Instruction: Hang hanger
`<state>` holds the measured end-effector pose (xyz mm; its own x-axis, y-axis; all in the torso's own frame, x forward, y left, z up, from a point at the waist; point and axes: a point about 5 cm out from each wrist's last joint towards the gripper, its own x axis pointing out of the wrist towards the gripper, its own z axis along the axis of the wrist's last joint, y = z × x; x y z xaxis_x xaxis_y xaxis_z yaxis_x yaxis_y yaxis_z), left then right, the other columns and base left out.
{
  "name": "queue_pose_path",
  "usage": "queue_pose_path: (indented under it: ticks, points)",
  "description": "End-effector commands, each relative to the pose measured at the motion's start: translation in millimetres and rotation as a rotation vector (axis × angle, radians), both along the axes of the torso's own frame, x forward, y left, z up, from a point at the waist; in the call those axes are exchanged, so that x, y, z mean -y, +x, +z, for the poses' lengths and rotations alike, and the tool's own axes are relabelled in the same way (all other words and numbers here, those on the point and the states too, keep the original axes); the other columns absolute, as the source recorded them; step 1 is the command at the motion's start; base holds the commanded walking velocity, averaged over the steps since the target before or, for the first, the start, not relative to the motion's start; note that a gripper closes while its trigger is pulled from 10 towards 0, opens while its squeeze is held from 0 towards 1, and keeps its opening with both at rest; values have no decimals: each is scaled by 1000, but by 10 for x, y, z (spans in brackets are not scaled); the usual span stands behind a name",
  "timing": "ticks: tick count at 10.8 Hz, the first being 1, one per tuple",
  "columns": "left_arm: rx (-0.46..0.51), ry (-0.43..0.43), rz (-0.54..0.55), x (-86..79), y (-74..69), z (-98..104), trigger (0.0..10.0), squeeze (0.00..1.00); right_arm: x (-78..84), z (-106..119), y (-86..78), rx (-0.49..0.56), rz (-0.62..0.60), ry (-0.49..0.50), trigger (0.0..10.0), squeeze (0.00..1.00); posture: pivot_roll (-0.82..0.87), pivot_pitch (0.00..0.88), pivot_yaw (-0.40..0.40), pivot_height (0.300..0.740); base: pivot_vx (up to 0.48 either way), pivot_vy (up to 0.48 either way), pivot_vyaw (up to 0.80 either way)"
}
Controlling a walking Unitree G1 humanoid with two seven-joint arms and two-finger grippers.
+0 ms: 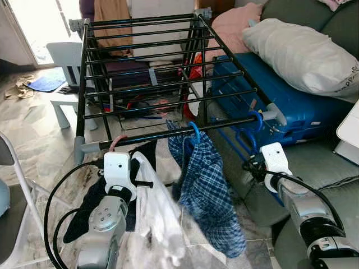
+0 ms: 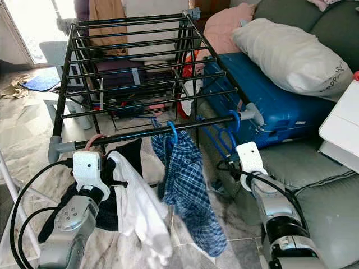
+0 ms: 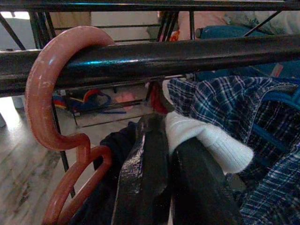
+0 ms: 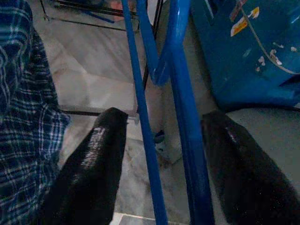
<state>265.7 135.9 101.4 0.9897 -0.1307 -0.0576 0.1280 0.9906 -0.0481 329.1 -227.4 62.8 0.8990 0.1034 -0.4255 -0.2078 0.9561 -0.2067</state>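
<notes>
A pink hanger [image 3: 44,93] has its hook over the black front rail [image 1: 185,130] of the drying rack, at the rail's left end. It carries a white garment [image 1: 160,218] and a dark one [image 1: 87,210]. My left gripper [image 3: 169,140] sits just under the rail, shut on white cloth beside that hanger. A blue plaid shirt [image 1: 207,190] hangs from a blue hook [image 1: 194,132] at mid rail. An empty blue hanger [image 1: 256,121] hangs at the right end. My right gripper [image 4: 166,117] stands open with that hanger's blue bars [image 4: 185,140] between its fingers.
Right of the rack, a blue suitcase [image 1: 291,106] lies on a grey sofa [image 1: 314,162] with a white pillow [image 1: 303,53] on top. A white child's chair [image 1: 66,59] stands at the back left. A folding chair frame [image 1: 14,168] is at my left.
</notes>
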Motion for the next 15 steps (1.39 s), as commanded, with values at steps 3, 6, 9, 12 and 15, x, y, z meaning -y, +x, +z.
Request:
queue_pose_path:
  ticks: [3,6,9,12,15]
  points:
    - [24,8,4,-3,24,66,10000,0,-8,70,61,30,3,6,0,0,-83,0,14,740,0,0,0]
    - [25,9,2,-3,29,69,10000,0,-6,70,63,32,2,3,0,0,-85,0,16,740,0,0,0]
    - [22,11,3,8,40,68,10000,0,-10,60,62,31,4,-4,0,0,-84,0,13,740,0,0,0]
    - [22,12,8,4,45,66,10000,0,-41,67,76,44,10,-3,0,0,-84,0,15,740,0,0,0]
    - [31,14,9,10,70,84,10000,0,-131,127,121,99,14,19,0,0,-84,0,20,740,0,0,0]
